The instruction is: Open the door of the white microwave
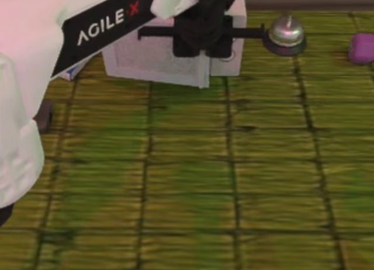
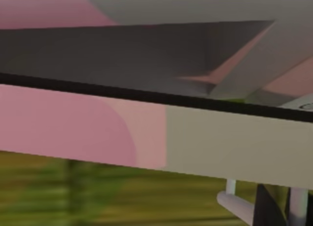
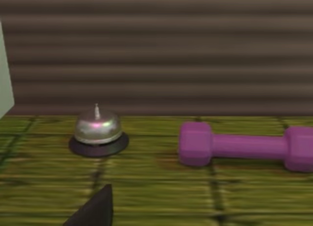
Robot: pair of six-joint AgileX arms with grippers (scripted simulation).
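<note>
Top view. The white microwave stands at the far edge of the table, left of centre. Our left arm reaches across it, and the left gripper hangs over the front, near the seam between the door and the knob strip. The door's right edge looks to stand slightly proud of the front, so we judge it barely ajar. From above we cannot tell how wide the fingers are set. A silver bell sits just right of the microwave, and a purple dumbbell lies farther right. Our right arm does not appear here.

Left wrist view. The camera sits very close to the door, whose edge crosses the picture. Behind it the shaded cavity shows, which confirms a gap. A pale bar handle shows low in the picture with a dark finger beside it; contact cannot be confirmed.

To perform the step well, we should:
1. keep the fingers hooked behind the handle;
2. pull along an arc about the hinge at the door's left, not straight back;
3. move slowly, so the appliance does not slide.

Right wrist view. The bell and dumbbell lie ahead, well apart. Only one dark tip of the right gripper shows; its state cannot be told. We leave this arm parked.
</note>
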